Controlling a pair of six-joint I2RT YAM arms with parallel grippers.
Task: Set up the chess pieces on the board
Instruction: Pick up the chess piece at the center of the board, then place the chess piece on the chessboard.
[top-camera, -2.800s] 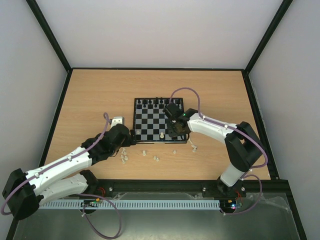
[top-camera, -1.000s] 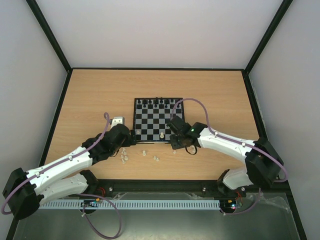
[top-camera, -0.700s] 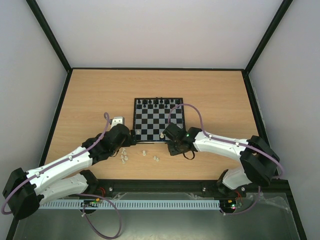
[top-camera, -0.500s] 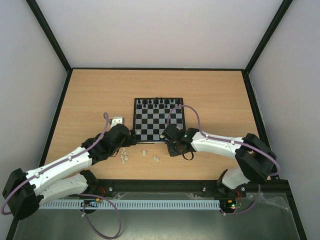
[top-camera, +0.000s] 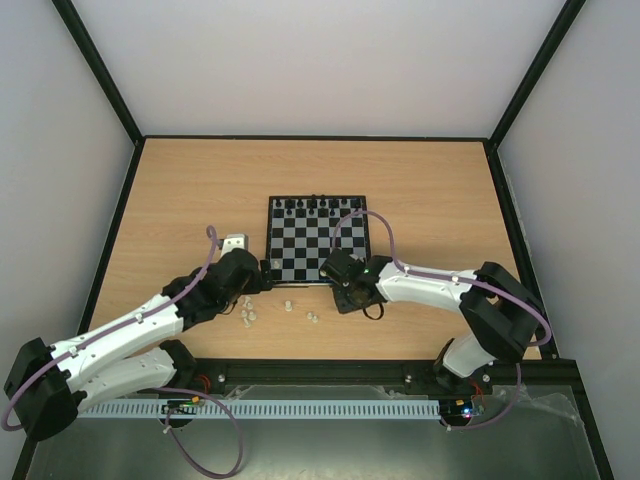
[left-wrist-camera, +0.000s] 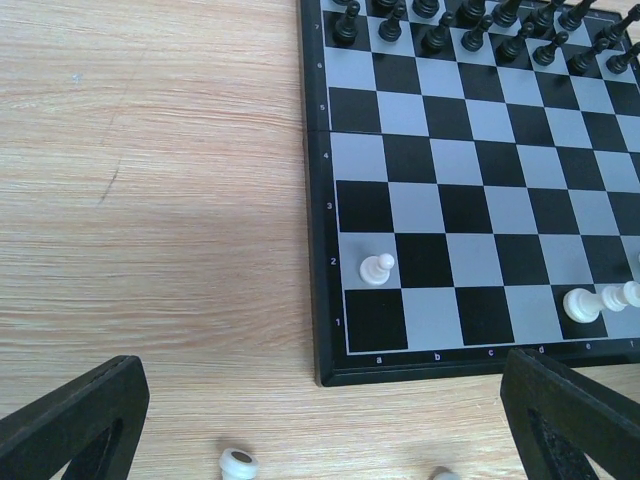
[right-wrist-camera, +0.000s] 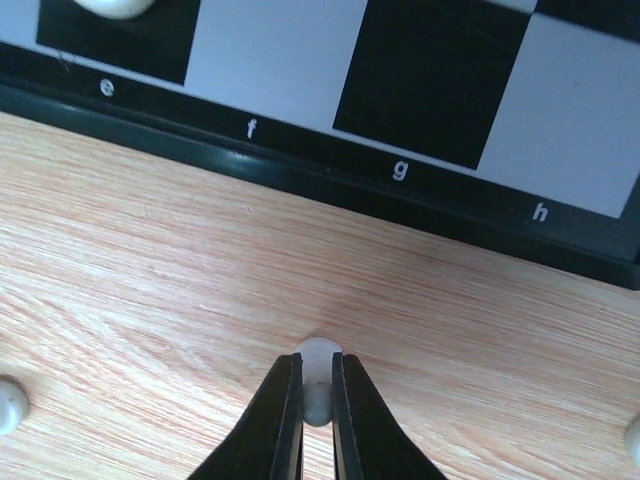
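Note:
The board (top-camera: 300, 245) lies mid-table with black figures along its far rows. My right gripper (right-wrist-camera: 317, 365) is shut on a cream-white chess piece (right-wrist-camera: 319, 350) resting on the wood just below the board's near frame (right-wrist-camera: 300, 160), under file f-g. In the top view this gripper (top-camera: 347, 295) sits at the board's near right corner. My left gripper (left-wrist-camera: 325, 365) is wide open and empty over the board's near left corner. A white pawn (left-wrist-camera: 377, 268) stands on a2. Another white piece (left-wrist-camera: 600, 300) lies near e1.
Loose white pieces lie on the wood below the board (top-camera: 248, 315), (top-camera: 289, 304), (top-camera: 314, 318). Two more show at the edges of the right wrist view (right-wrist-camera: 8, 405), (right-wrist-camera: 632, 435). A small pale box (top-camera: 235, 242) is part of the left arm's wrist.
My right gripper has come off the board's right side, down and left to the wood below its near edge, and now grips a white piece. The left arm has not moved.

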